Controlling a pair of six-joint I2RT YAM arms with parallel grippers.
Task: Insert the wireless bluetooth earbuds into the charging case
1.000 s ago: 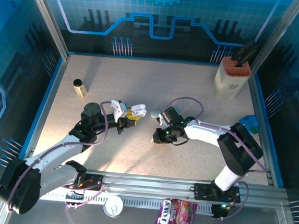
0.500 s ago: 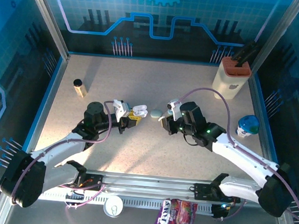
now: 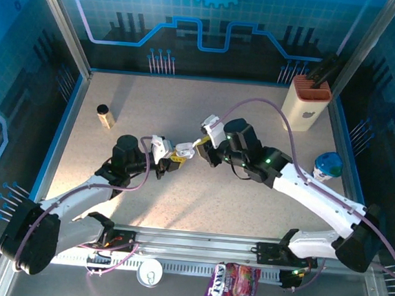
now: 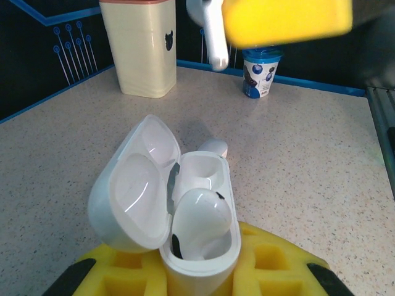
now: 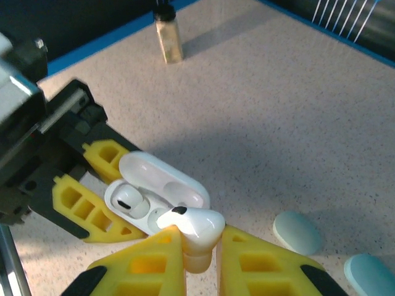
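My left gripper (image 4: 197,266) is shut on a white charging case (image 4: 207,185) with its lid swung open to the left. One white earbud (image 4: 199,225) sits in the near slot; the far slot (image 4: 201,169) is empty. My right gripper (image 5: 199,248) is shut on a second white earbud (image 5: 192,227), held just above and beside the open case (image 5: 162,191). In the left wrist view that earbud's stem (image 4: 213,32) hangs from a yellow finger (image 4: 287,21) above the case. From above, both grippers (image 3: 174,157) (image 3: 199,143) meet at the case (image 3: 184,149).
Two pale teal oval objects (image 5: 297,231) (image 5: 370,274) lie on the table just right of the case. A small bottle (image 3: 105,116) stands at the left, a cream container (image 3: 305,98) at the back right, and a blue cup (image 3: 329,165) by the right wall.
My right arm rose from the table and swung left, bringing the earbud up to the open case. The left gripper stayed nearly still with the case.
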